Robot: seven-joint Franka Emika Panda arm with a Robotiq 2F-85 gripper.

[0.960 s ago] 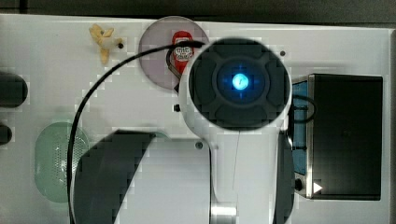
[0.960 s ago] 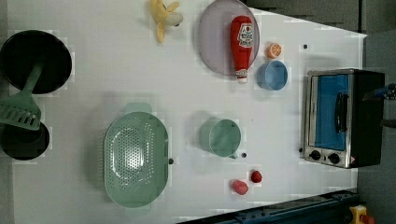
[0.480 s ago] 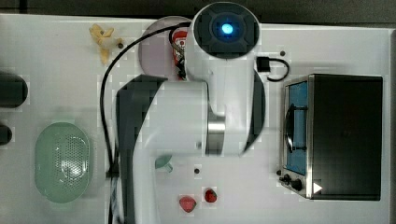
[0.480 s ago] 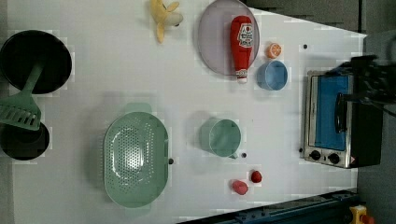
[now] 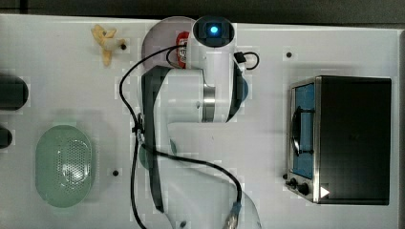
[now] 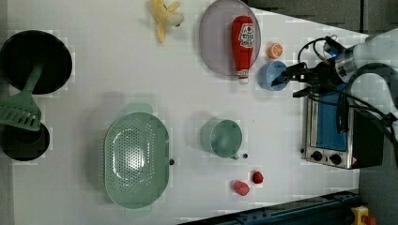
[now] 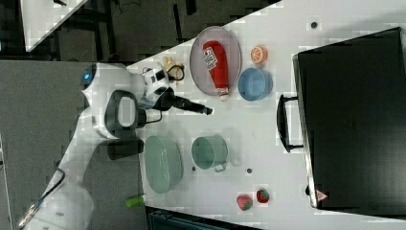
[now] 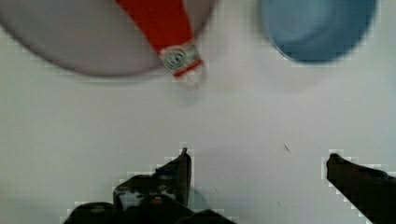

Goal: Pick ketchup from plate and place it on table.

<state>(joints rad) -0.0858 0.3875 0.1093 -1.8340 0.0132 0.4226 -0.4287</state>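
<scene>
Bright, even light falls on the white bench (image 6: pixel 94 75), with soft grey shadows beside objects. Blocky compression marks every view. In the wrist view, the blue bowl (image 8: pixel 317 28) at one o'clock is blurred.

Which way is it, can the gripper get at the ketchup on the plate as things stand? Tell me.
Probably yes. The gripper is open and empty above bare table, and the ketchup lies uncovered on the plate, cap overhanging the rim. The blue bowl sits close by.
</scene>
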